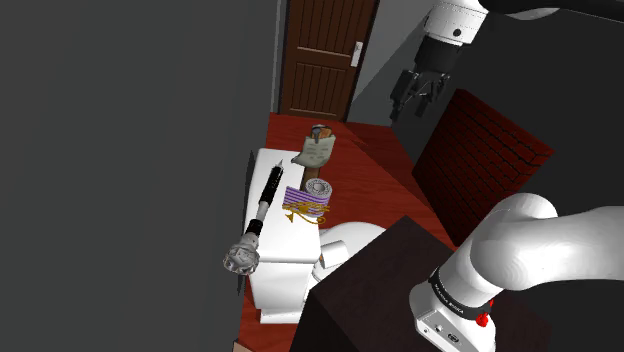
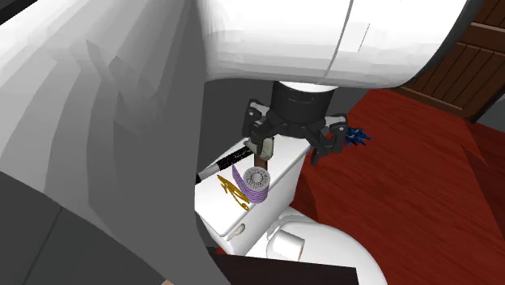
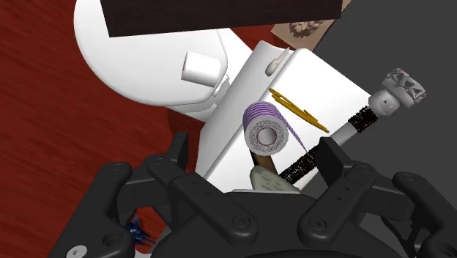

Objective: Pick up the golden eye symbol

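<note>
The golden eye symbol (image 1: pixel 297 215) lies flat on the white toilet tank lid (image 1: pixel 274 166), right beside a purple striped roll (image 1: pixel 310 197). My gripper (image 1: pixel 419 99) hangs high above and well off toward the shoulder view's right, open with nothing between its fingers. In the wrist view the symbol (image 3: pixel 297 110) lies past the roll (image 3: pixel 265 129), far beyond the gripper (image 3: pixel 258 157). In the second exterior view the symbol (image 2: pixel 233 190) sits beside the roll (image 2: pixel 256 180), below the gripper (image 2: pixel 291 152).
A black wand with a crystal head (image 1: pixel 243 258) lies along the lid's wall side, and a beige object (image 1: pixel 316 150) sits at the far end. The toilet bowl (image 1: pixel 345 245), the dark stand (image 1: pixel 370 290), a dark red brick block (image 1: pixel 480 150) and a grey wall (image 1: pixel 120 150) crowd around.
</note>
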Controlling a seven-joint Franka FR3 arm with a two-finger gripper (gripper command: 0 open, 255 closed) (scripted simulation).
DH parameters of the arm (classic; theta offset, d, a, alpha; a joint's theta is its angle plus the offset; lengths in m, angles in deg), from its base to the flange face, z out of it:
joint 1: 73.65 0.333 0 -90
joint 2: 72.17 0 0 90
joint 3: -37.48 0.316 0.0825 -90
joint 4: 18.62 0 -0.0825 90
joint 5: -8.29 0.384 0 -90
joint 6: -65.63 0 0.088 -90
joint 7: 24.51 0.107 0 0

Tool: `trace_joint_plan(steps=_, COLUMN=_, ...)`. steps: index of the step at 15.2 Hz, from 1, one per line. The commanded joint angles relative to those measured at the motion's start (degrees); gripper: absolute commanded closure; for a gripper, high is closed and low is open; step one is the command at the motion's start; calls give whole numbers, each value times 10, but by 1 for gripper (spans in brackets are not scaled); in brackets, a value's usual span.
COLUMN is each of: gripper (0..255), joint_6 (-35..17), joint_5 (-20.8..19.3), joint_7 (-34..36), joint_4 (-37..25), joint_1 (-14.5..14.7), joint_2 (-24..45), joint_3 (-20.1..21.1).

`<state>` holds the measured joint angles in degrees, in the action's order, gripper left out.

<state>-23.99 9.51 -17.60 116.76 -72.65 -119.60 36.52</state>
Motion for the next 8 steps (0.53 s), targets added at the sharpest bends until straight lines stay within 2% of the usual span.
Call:
trace_joint_plan(steps=1, gripper=0, joint_6=0, joint_5=0, joint_7=0, joint_4=0, joint_1=0, joint_2=0, joint_3=0)
trace_joint_plan(steps=8, gripper=0, joint_6=-106, joint_5=2, joint_7=-20, joint_4=21, joint_1=32, joint_2=110, joint_3=32)
